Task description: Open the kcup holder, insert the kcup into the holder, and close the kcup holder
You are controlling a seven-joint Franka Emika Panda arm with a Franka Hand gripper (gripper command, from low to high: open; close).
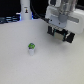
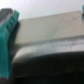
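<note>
The kcup [image 1: 31, 48], a tiny white pod with a green top, stands upright on the white table toward the exterior view's left. My gripper [image 1: 60, 37] hangs well off to its right and farther back. Its dark fingers are spread apart and open, with nothing of the kcup between them. In the wrist view one teal finger pad [image 2: 7, 30] shows at the frame's left edge and a bit of the other at the upper right edge. A blurred grey boxy face with a pale strip [image 2: 50, 42] sits between them and is part of my gripper. The kcup holder can't be made out in the exterior view.
A white bottle-shaped object [image 1: 24, 10] stands at the back toward the exterior view's left, against a dark backdrop. The white tabletop [image 1: 45, 67] stretches toward the front.
</note>
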